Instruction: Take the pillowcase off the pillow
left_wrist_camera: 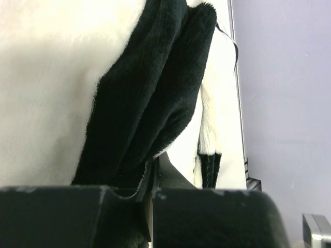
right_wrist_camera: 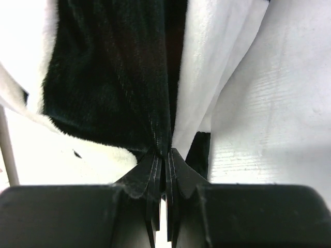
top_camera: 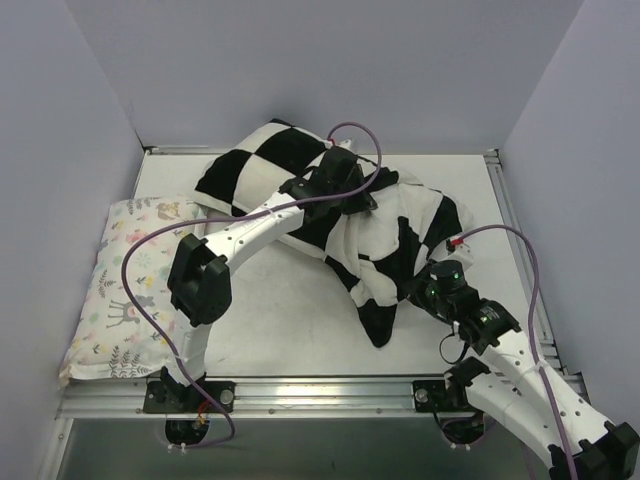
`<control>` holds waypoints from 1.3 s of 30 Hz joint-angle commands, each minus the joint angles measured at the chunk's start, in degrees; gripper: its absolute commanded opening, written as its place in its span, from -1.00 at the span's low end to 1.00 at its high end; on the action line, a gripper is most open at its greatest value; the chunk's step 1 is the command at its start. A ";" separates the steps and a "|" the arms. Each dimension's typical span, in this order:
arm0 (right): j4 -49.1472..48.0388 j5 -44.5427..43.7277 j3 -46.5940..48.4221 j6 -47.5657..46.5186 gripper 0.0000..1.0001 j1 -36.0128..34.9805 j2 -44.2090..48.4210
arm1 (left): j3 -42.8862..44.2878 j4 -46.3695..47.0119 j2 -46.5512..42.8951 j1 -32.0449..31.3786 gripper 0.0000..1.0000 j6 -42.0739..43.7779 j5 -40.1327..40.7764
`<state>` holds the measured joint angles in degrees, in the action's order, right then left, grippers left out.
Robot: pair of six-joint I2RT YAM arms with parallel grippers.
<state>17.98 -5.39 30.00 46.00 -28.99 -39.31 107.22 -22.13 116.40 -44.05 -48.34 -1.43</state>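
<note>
Black-and-white pillowcase, one; floral pillow, one

The white table carried two soft things. A black-and-white checkered pillowcase lay bunched from 11 o'clock across the middle to about 4 o'clock, one narrow end trailing toward 5 o'clock. A floral pillow lay flat along the 9 o'clock edge, reaching down to 7 o'clock, its far corner just beside the checkered cloth.
</note>
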 commanded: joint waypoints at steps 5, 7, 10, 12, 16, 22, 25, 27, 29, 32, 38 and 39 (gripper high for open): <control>-1.00 -0.70 -1.61 0.58 -1.00 2.79 -12.27 | 11.77 -3.42 -1.44 10.91 -1.00 2.37 2.93; -3.37 0.72 -2.40 0.67 -1.00 4.73 -13.07 | 15.19 -5.46 -1.26 13.36 -1.00 2.90 1.43; -4.44 0.29 -2.75 0.76 -1.00 5.26 -14.39 | 15.83 -6.96 -1.79 15.39 -1.00 3.34 -1.90; -5.23 0.46 -2.84 0.76 -1.00 6.13 -15.61 | 16.00 -7.75 -1.88 16.19 -1.00 3.25 -3.57; -7.16 1.26 -3.02 -0.29 -1.00 9.47 -18.87 | 15.91 -8.01 -1.97 17.24 -1.00 2.90 -7.70; -9.01 1.17 -2.93 -0.56 -1.00 11.15 -22.56 | 20.92 -12.14 -1.18 20.49 -1.00 3.16 -10.61; -9.45 1.17 -2.66 -0.91 -1.00 11.85 -24.14 | 23.56 -14.51 -0.21 22.34 -1.00 3.07 -12.80; -9.98 1.34 -2.49 -1.00 -1.00 12.56 -24.93 | 23.39 -14.87 -0.47 22.87 -1.00 2.90 -14.21; -10.33 0.99 -1.97 -1.09 -1.00 12.99 -25.90 | 22.16 -14.87 -1.17 22.43 -1.00 3.42 -15.18; -11.12 0.99 1.19 -1.61 -1.00 14.13 -29.32 | 14.53 -14.08 -6.25 20.07 -1.00 4.73 -15.53; -10.17 6.43 10.68 -5.56 -0.95 14.32 -32.42 | -11.13 -1.97 -19.08 13.65 -1.00 3.79 -11.93; -9.02 6.09 11.48 -6.44 -0.70 13.62 -31.45 | -14.03 -0.47 -19.89 12.95 -1.00 3.17 -11.58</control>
<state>1.67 3.14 37.43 44.40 -15.77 -72.77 98.67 -32.62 104.88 -31.22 -45.93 -19.16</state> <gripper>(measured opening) 0.079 0.015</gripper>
